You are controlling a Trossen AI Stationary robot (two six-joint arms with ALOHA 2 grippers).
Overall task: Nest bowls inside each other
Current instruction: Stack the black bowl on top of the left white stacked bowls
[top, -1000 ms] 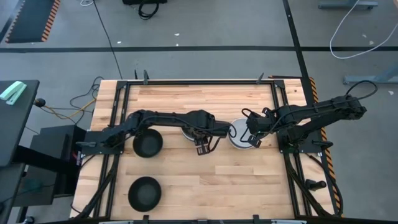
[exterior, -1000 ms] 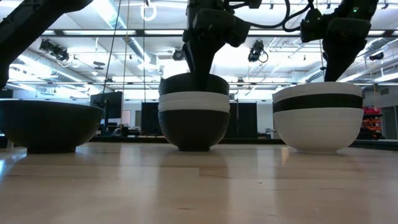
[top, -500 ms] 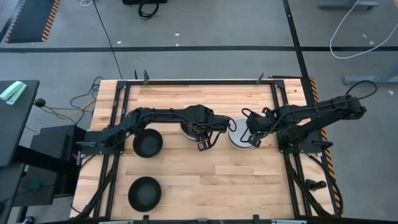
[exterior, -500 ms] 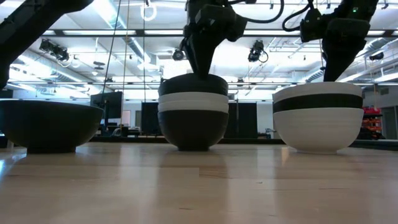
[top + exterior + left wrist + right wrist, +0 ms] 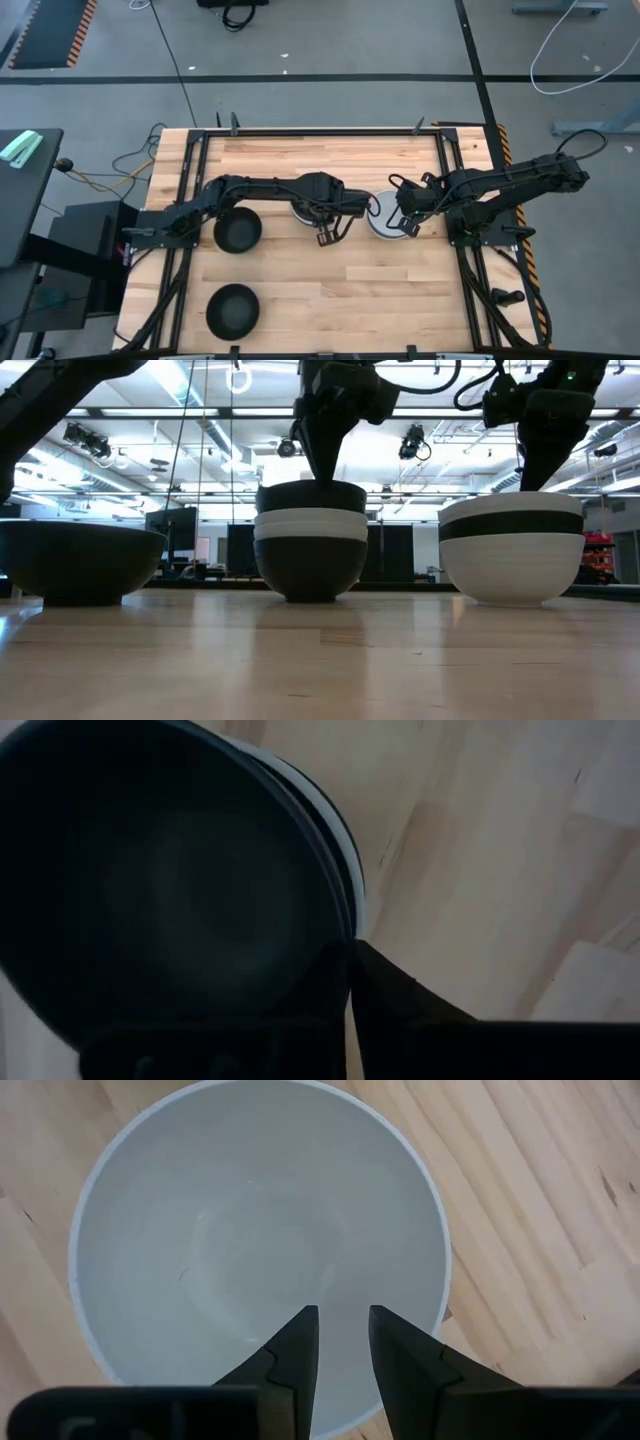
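A centre stack [image 5: 310,545] holds a black bowl, a white bowl and a top black bowl [image 5: 310,495]. My left gripper [image 5: 325,472] comes down on that top bowl and is shut on it; it also shows in the high view [image 5: 324,236]. A right stack [image 5: 512,550] is white, black and white. My right gripper [image 5: 343,1325] is open above the inside of its top white bowl [image 5: 250,1250]. Two single black bowls [image 5: 237,232] [image 5: 232,310] rest on their bases on the table. My left gripper holds the top black bowl by its rim [image 5: 345,935], on the stack's near right side. One finger is inside the bowl and one outside. The fingers come from above, pointing down. The bowl sits upright, nested in the white bowl [image 5: 352,885] below it.
The wooden table [image 5: 330,290] has bare room along its near side and far side. Black frame rails [image 5: 190,200] run along its left and right edges. The single black bowl also shows at the left of the low view [image 5: 75,560].
My left gripper has tipped a little over the centre stack and its fingers have narrowed to the top black bowl's rim in the low view. The top black bowl stays nested in the stack. My right arm has kept still.
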